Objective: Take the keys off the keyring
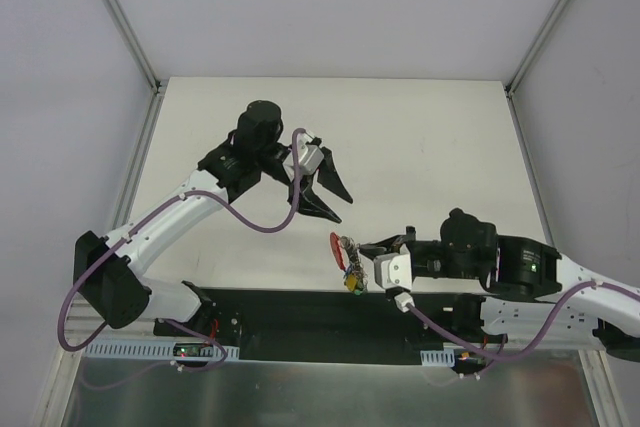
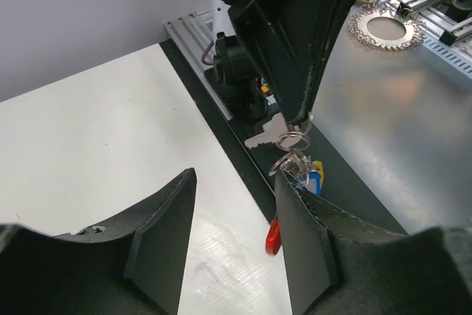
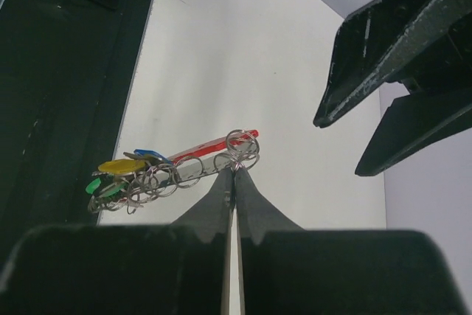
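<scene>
From above, the left arm stretches forward over the desk (image 1: pixel 420 137), its left tool (image 1: pixel 322 197) spread open and empty, angled toward the keys (image 1: pixel 350 267). The right arm lies low along the near edge. In the left wrist view, the keys dangle beyond the open fingers. In the right wrist view, the right tool (image 3: pixel 234 176) is pinched shut on the keyring (image 3: pixel 242 144), with the keys trailing left.

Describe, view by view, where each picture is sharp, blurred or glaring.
Top external: even, soft light, faint shadows, the keys tiny. Left wrist: its own fingers look soft in the foreground, and there is pale glare on the metal sheet. Right wrist: the keyring and keys are crisp, the dark housing below is blurred.
</scene>
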